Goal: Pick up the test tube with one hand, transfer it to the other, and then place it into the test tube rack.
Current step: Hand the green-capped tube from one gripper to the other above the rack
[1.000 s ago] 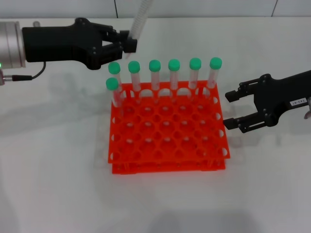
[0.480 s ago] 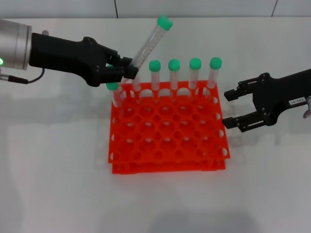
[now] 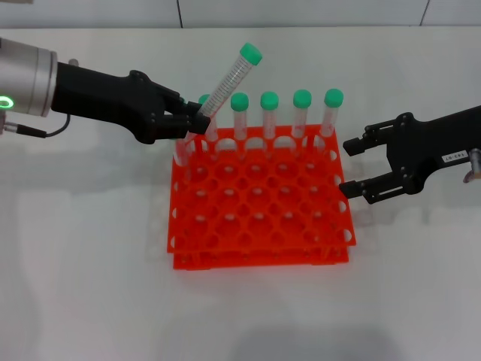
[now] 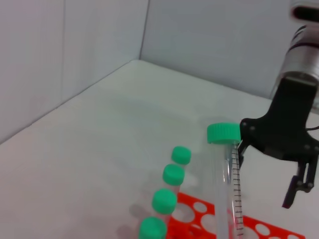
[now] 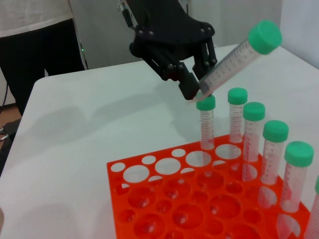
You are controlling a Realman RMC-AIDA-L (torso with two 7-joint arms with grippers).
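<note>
From the head view, the left gripper (image 3: 194, 120) is clamped on the bottom end of the test tube (image 3: 228, 81), which leans cap-up toward the far edge of the worktop, just above the far-left corner of the test tube rack (image 3: 259, 226). The right gripper (image 3: 348, 165) hangs with fingers spread beside the rack's right side, toward the right edge of the worktop, holding nothing. The grip sits so low on a tilted tube that I'd worry it could pivot or slip during the hand-over.

In the left wrist view, the tube's green cap (image 4: 223, 133) rises close to the camera with the standing tubes (image 4: 169, 194) just beside it; any sideways swing could knock them.

The right wrist view shows the left gripper (image 5: 192, 92) pinching the tube's tip right above a standing tube (image 5: 206, 124). Dropping lower there risks a collision.
</note>
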